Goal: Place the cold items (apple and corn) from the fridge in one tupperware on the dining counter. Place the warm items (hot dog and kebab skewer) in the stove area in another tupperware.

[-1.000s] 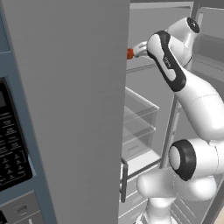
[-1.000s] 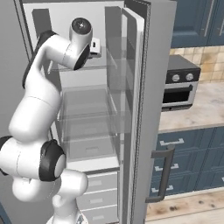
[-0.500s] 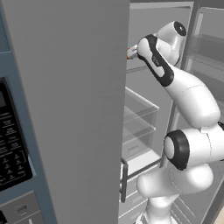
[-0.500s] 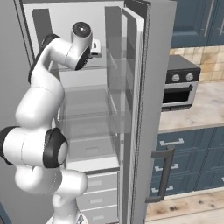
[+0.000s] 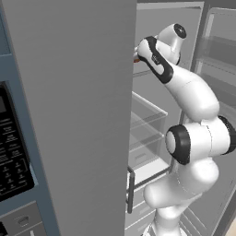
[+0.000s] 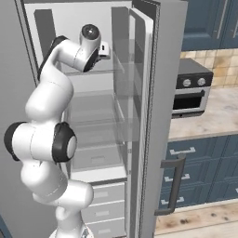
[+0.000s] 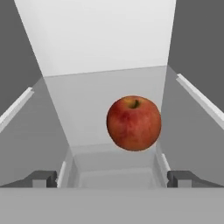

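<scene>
A red apple (image 7: 134,123) sits on a pale fridge shelf (image 7: 87,109), straight ahead of my gripper (image 7: 113,178) and slightly right of centre. My fingertips (image 7: 41,178) stand wide apart at the bottom corners of the hand view, open, with nothing between them and short of the apple. In the right base view my hand (image 6: 103,49) reaches into the upper part of the open fridge. In the left base view a sliver of the apple (image 5: 135,59) peeks past the fridge's grey door edge beside my forearm.
The open fridge door (image 6: 144,116) with clear bins stands right of the arm. Glass shelves and drawers (image 5: 147,124) lie below my hand. A stove (image 6: 190,90) and counter (image 6: 218,109) are to the right. A dark control panel (image 5: 14,152) is on the left.
The arm has swung further into the fridge's upper shelf, with the hand moving left toward the apple. The jaws stayed open.
</scene>
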